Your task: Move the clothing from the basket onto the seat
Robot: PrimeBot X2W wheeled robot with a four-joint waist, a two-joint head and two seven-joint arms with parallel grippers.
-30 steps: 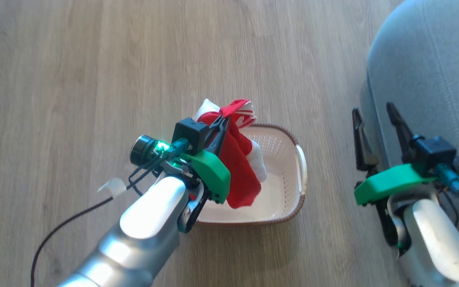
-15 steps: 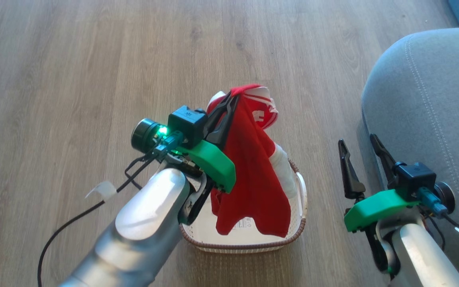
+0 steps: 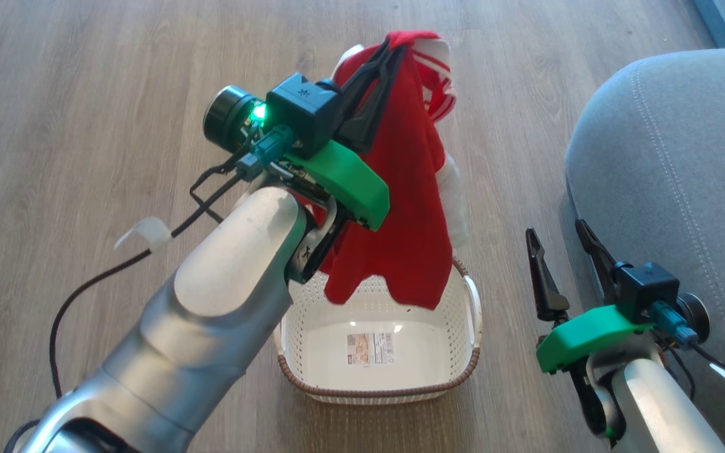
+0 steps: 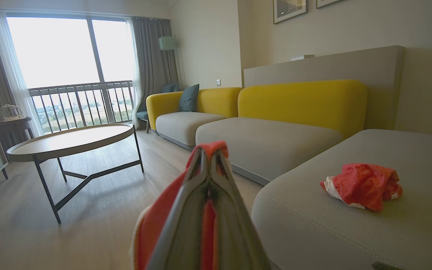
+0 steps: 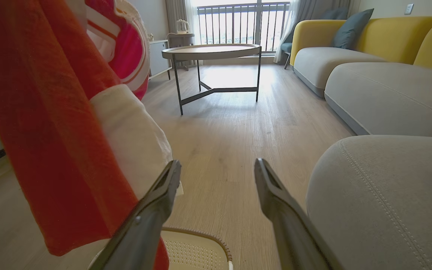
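Clothing (image 3: 414,201) red, white-striped trim; basket (image 3: 369,395) cream, perforated, brown rim; seat (image 3: 652,157) grey.

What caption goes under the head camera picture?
Left claw holds red clothing above the empty basket, beside the grey seat.

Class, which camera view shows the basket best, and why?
The head view: it looks down into the basket, showing rim, walls, bottom and label. The right wrist view catches a corner of the rim below the clothing.

Head camera looks down — both low wrist cameras share the seat (image 4: 313,232).
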